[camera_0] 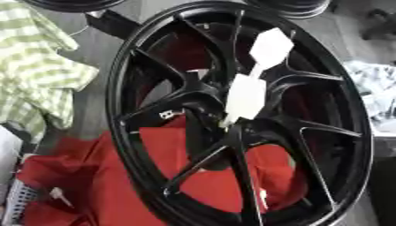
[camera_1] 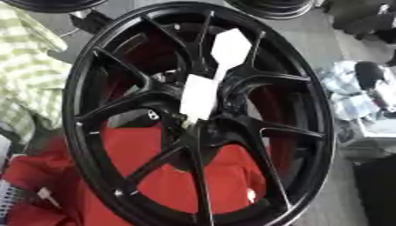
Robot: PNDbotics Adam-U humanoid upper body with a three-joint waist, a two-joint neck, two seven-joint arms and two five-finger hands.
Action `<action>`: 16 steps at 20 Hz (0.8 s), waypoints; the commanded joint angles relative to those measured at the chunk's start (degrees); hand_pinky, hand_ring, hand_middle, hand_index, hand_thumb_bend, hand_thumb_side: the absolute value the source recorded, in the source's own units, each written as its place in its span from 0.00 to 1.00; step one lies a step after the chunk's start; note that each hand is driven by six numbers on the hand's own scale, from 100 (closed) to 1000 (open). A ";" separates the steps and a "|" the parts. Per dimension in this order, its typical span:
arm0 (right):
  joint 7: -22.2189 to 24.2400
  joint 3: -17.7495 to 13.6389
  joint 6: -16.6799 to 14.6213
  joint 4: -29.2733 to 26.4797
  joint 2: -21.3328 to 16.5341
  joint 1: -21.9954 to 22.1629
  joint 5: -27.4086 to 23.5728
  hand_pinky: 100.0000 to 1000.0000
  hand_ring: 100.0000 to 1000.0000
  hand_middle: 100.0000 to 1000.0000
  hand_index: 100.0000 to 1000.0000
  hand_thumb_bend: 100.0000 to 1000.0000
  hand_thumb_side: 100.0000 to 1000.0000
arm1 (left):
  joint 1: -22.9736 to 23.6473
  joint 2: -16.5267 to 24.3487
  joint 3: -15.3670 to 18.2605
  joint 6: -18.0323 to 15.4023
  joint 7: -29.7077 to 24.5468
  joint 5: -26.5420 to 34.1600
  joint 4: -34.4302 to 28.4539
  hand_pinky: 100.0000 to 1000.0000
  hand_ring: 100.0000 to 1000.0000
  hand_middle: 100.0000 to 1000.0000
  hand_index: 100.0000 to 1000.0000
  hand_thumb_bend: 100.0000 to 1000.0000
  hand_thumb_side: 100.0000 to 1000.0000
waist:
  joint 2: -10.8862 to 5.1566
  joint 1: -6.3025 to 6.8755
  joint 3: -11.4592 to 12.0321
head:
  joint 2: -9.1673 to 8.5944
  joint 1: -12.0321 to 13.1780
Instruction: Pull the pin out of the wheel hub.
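White pin [camera_0: 246,98] sitting at the centre of the black wheel hub [camera_0: 209,110], made of two flat white segments. The lower one is meeting the hub's middle; the upper one [camera_0: 271,47] is angling away toward one o'clock.

No robot hand is showing in either view, so I cannot tell whether the hands are open or closed. Pin is looking not yet pulled.

Judgement: the pull is likely going best along the pin's own line, up toward one o'clock, gripping the lower segment close to the hub rather than the far tip, so nothing is levering against the spokes.

Count: one pin, two segments; one full wheel. Two further dark rims [camera_0: 74,3] are peeking in at twelve o'clock. One red cloth [camera_0: 162,154] is lying under the wheel at six o'clock. One green checked cloth [camera_0: 35,66] at nine o'clock.
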 commanded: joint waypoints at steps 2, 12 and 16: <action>0.86 1.25 -0.61 -0.72 -1.89 -1.18 1.90 0.95 0.87 0.85 0.81 0.00 0.19 | -0.64 1.19 -0.08 0.02 -0.33 0.48 -1.20 0.53 0.63 0.54 0.71 0.00 0.69 | -0.76 0.14 0.49 | -0.92 -1.06; 7.10 4.83 -3.07 -0.72 -2.06 -4.31 2.78 0.96 0.90 0.87 0.83 0.00 0.16 | -1.34 0.98 -0.70 0.61 -1.43 2.75 -1.20 0.53 0.62 0.54 0.71 0.00 0.70 | -0.47 -0.06 1.82 | -0.57 -1.88; 7.63 5.19 -2.68 -0.72 -2.14 -5.28 2.38 0.96 0.89 0.87 0.83 0.00 0.16 | -1.56 0.95 -0.86 0.65 -1.61 2.63 -1.20 0.53 0.62 0.54 0.71 0.00 0.71 | -0.32 -0.26 2.42 | -1.00 -2.34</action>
